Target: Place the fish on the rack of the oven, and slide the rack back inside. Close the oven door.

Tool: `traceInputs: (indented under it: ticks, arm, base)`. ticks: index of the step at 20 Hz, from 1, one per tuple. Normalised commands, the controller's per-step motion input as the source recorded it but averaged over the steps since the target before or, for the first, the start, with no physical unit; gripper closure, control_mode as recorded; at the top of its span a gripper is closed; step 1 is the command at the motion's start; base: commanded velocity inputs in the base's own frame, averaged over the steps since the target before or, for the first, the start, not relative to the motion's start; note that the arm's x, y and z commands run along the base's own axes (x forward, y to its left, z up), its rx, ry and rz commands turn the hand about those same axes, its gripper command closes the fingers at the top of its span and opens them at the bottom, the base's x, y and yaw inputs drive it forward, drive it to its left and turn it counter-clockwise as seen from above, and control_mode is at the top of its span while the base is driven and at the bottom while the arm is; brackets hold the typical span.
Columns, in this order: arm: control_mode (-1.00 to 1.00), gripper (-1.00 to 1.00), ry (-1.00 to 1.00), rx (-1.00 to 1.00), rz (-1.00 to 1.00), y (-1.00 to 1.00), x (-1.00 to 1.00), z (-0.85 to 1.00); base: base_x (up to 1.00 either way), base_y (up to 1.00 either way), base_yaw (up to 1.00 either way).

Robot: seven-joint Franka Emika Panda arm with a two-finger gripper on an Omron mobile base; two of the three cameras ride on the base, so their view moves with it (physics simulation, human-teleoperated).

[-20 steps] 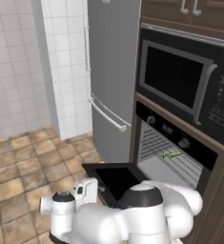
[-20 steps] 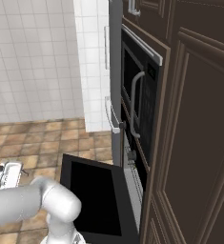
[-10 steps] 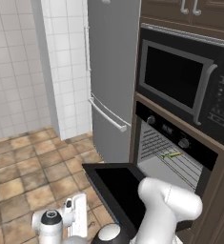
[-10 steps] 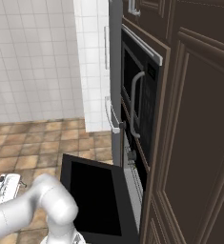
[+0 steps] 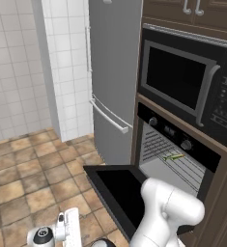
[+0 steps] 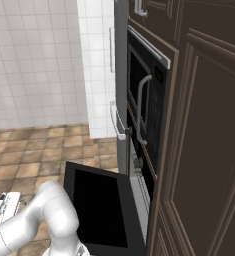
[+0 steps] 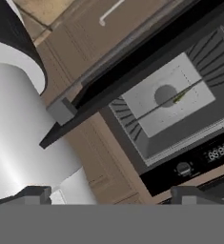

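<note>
Fish (image 5: 173, 156) is seen on the rack (image 5: 175, 159) inside the oven (image 5: 177, 159); claw (image 7: 111, 190) spread, empty; door (image 5: 122, 193) closing judged next.

Both base views look forward and down from behind the arm, sharing the open oven door (image 5: 120, 193); the hand view, rolled, faces the oven (image 7: 170, 102) cavity from below.

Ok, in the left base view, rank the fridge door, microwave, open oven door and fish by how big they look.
1. Microwave, largest.
2. Fridge door.
3. Oven door, partly hidden by the arm and nearer the camera, so its place against the fridge door is unsure.
4. Fish, smallest.
</note>
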Motion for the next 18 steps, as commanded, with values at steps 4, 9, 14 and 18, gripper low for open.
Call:
traceInputs:
  ticks: [4, 9, 14, 18]
  arm:
    - [-1.00, -1.00, 0.00, -0.07, 0.00, -0.11, 0.37, -0.53]
    - [-1.00, -1.00, 0.01, -0.05, 0.00, -0.07, 0.47, -0.54]
    - [-1.00, -1.00, 0.00, -0.03, 0.00, 0.00, 0.56, -0.61]
    - [-1.00, -1.00, 0.00, -0.04, 0.00, 0.02, 0.54, -0.61]
  base:
    - [0.00, 0.00, 0.00]
    - [0.00, 0.00, 0.00]
    - [0.00, 0.00, 0.00]
    - [0.00, 0.00, 0.00]
